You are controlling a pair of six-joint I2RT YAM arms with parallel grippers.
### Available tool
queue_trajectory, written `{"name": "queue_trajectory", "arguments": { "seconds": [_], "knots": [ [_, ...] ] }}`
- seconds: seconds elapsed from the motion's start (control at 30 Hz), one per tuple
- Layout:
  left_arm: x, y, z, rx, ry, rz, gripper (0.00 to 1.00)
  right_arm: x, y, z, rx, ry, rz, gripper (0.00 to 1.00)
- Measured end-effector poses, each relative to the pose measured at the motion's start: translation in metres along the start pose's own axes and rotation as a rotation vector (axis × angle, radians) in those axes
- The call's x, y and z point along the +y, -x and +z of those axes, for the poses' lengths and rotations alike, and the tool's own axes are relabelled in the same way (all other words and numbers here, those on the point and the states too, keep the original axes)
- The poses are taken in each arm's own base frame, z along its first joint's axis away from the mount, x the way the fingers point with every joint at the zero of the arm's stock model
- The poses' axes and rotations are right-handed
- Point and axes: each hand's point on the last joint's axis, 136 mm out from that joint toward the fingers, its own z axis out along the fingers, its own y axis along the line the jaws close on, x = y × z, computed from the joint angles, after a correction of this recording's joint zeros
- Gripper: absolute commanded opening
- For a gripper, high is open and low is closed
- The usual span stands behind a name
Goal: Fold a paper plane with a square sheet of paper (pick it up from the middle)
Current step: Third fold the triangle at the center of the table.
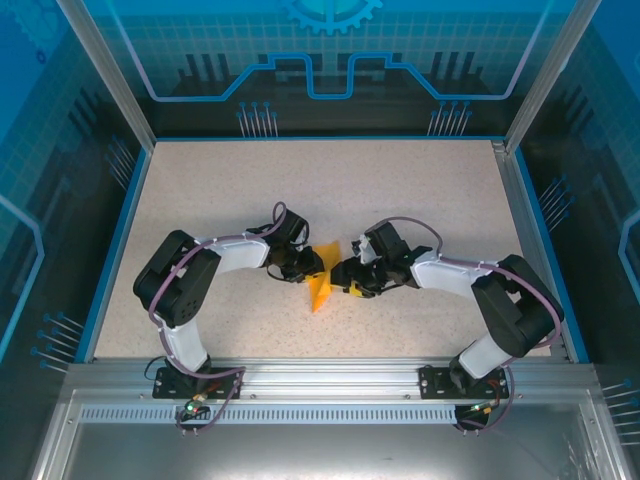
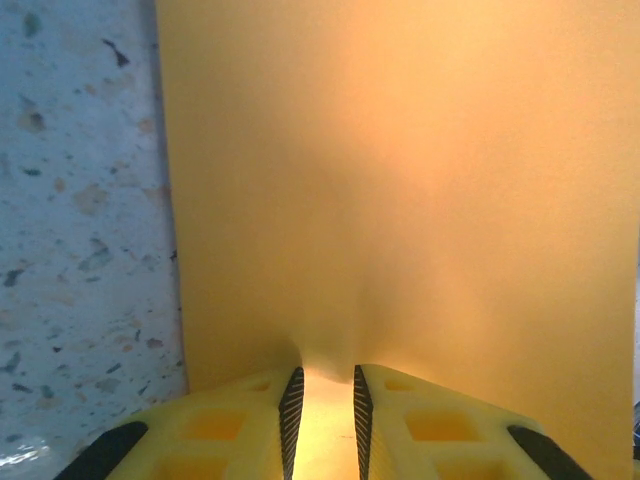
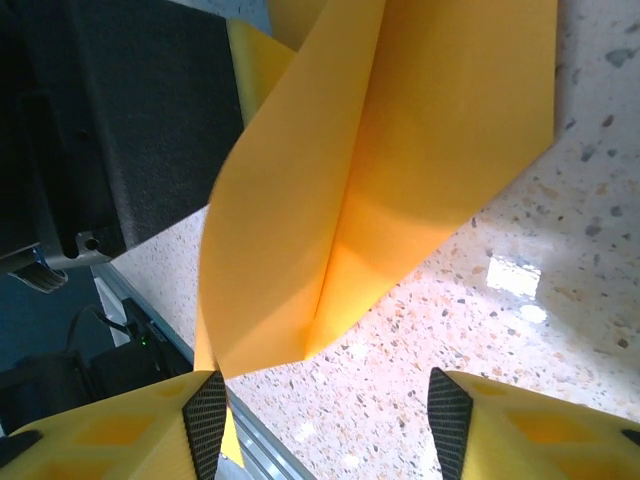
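Observation:
The square sheet of paper (image 1: 321,287) is bright orange and partly folded, standing up off the table between my two grippers. In the left wrist view the paper (image 2: 400,200) takes up most of the frame, and my left gripper (image 2: 326,378) is partly open at its near edge, puckering it between the pads. My right gripper (image 3: 327,398) is partly open just in front of the paper (image 3: 300,230), which shows a sharp crease and a pointed lower corner. Its left pad (image 3: 207,415) sits against the paper's lower edge. In the top view the left gripper (image 1: 306,266) and the right gripper (image 1: 345,278) face each other.
The speckled tabletop (image 1: 300,190) has blue raised edges and an aluminium rail (image 1: 320,375) along the near side. The left arm's black body (image 3: 100,120) stands close behind the paper in the right wrist view.

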Motion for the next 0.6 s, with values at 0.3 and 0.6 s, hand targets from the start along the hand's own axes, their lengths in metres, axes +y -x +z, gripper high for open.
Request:
{"name": "queue_trajectory", "arguments": {
  "seconds": [0.3, 0.6],
  "knots": [
    [0.0001, -0.0001, 0.0, 0.0, 0.0, 0.003, 0.27, 0.0011, -0.0023, 0.0016, 0.02, 0.011, -0.001, 0.59],
    [-0.0004, 0.0, -0.0005, 0.002, 0.002, 0.002, 0.27, -0.0029, 0.0013, -0.002, -0.001, 0.045, 0.035, 0.59]
  ]
}}
